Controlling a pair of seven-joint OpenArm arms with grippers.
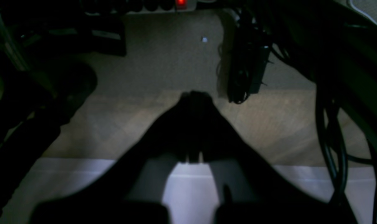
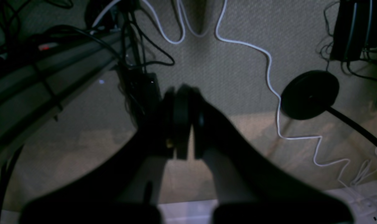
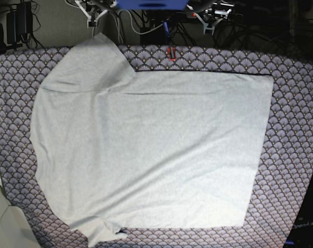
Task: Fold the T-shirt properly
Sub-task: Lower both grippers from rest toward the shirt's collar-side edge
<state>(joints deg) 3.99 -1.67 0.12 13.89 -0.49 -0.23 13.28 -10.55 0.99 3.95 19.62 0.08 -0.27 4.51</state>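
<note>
Cloth patterned in purple-grey fan scales covers the table, with the light heather-grey cotton T-shirt spread flat on it. Left gripper and right gripper are pressed together, pinching nothing, above carpet.

T-shirt: light heather-grey, spread flat and mostly smooth on the patterned tabletop, plain side up. Collar end at base view's left, hem at right. One sleeve reaches the far-left edge, the other lies crumpled at near-left. No jaws touch it.
</note>
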